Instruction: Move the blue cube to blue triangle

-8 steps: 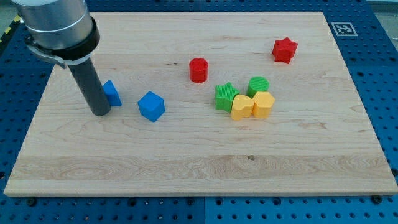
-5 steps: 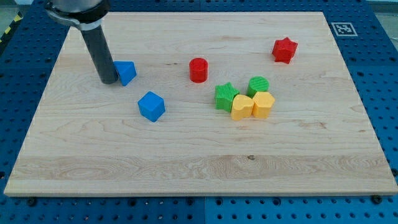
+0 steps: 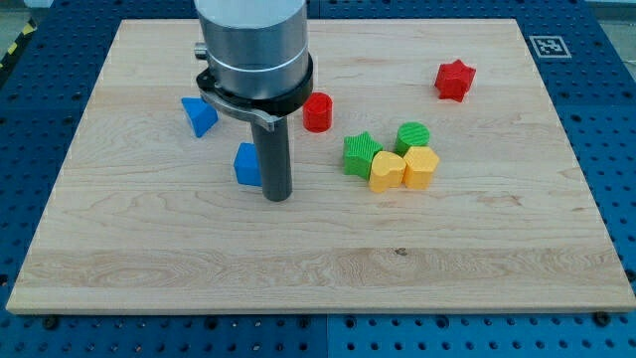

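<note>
The blue cube (image 3: 246,165) sits on the wooden board (image 3: 318,259), left of centre; the rod hides its right part. The blue triangle (image 3: 198,115) lies up and to the left of it, apart from it. My tip (image 3: 277,196) rests on the board against the cube's right side, slightly below it. The silver arm body rises above the rod and covers the board's upper middle.
A red cylinder (image 3: 318,111) stands just right of the arm. A green star (image 3: 360,153), a green cylinder (image 3: 412,135) and two yellow blocks (image 3: 402,169) cluster right of centre. A red star (image 3: 454,80) sits at the upper right.
My tip has moved from the left of the blue triangle, across the board, to the right side of the blue cube. The triangle has shifted up the view, then stayed put. The cube has shifted slightly and turned.
</note>
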